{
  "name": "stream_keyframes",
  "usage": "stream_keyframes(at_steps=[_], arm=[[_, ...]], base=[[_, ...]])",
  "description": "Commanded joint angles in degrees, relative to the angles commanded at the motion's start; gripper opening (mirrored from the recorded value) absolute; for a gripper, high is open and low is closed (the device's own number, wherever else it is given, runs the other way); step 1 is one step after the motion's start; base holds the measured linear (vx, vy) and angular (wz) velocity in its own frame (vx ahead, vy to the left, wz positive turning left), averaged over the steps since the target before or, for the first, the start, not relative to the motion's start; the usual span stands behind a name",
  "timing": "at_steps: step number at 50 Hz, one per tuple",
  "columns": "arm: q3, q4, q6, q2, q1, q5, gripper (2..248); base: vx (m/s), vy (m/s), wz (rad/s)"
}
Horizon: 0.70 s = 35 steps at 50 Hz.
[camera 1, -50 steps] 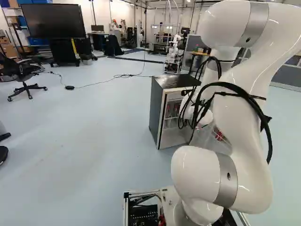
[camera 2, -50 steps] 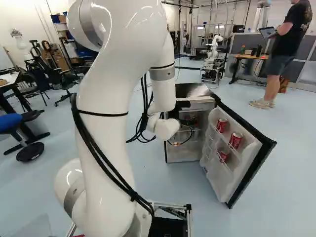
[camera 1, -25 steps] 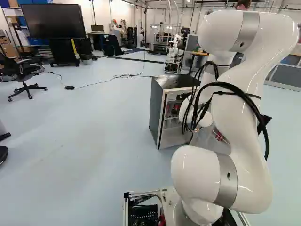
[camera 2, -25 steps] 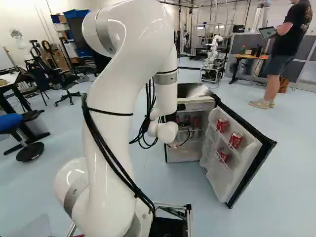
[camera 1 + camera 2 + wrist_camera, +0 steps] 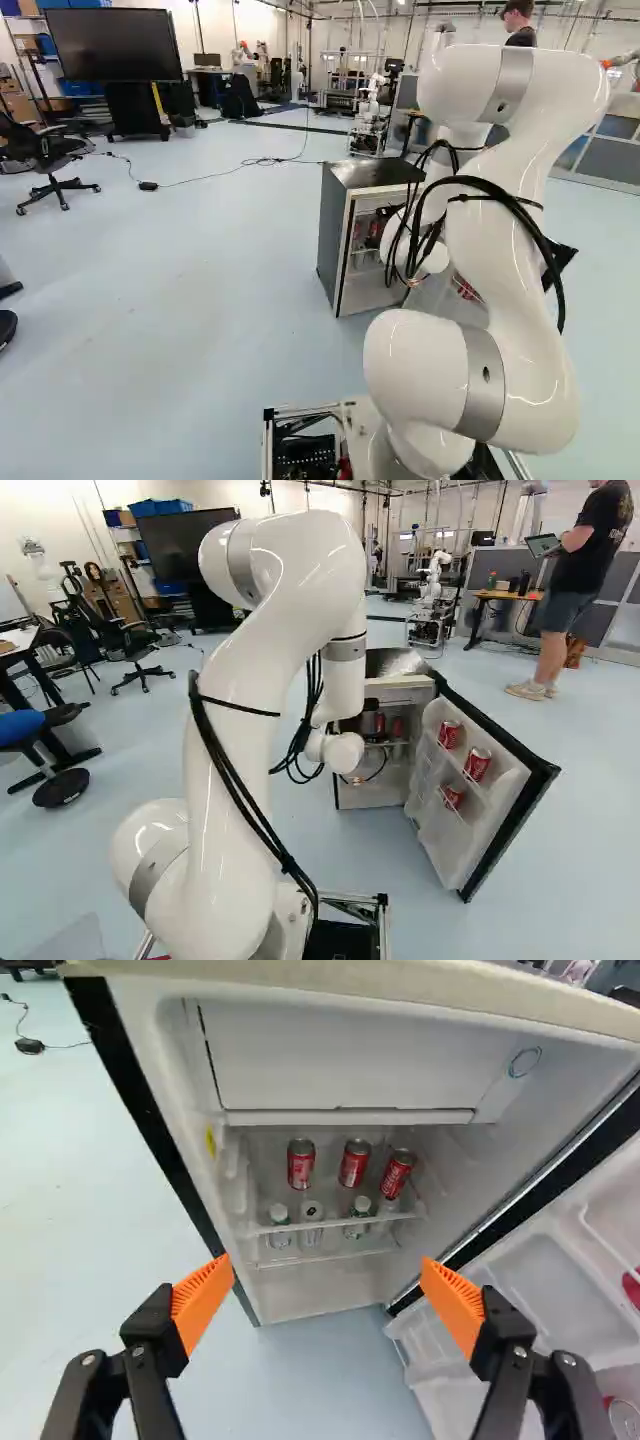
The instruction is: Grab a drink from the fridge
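Left base view: the white arm [image 5: 515, 270] is standing in front of the fridge [image 5: 336, 235], partly hiding its opening.

Right base view: the door [image 5: 500, 825] is hanging wide open, holding red cans [image 5: 478, 764] in its racks (spares, if the shelf proves awkward).

Wrist view: the gripper [image 5: 326, 1268] is facing the interior, orange pads [image 5: 455, 1303] standing well apart with nothing between them. Three drink cans [image 5: 354, 1163] are standing on a shelf [image 5: 335, 1226] ahead; bottles [image 5: 280, 1227] are showing beneath. Handling, judged: a can is probably weighing fairly heavy if full, its thin wall feeling firm but denting under excess squeeze, perhaps slipping if chilled and damp. Mid-body, from both sides, is looking the best hold, keeping clear of neighbours.
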Motion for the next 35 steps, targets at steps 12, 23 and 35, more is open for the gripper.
stream_keyframes(at_steps=[12, 23, 35], arm=[[-2.25, 2.71, 0.00, -3.00, 0.17, 0.00, 247], [-4.68, 4.20, 0.00, -5.91, 0.54, 0.00, 247], [-7.44, 5.66, 0.00, -9.08, 0.95, 0.00, 247]], base=[[0.000, 0.000, 0.000], [0.000, 0.000, 0.000], [0.000, 0.000, 0.000]])
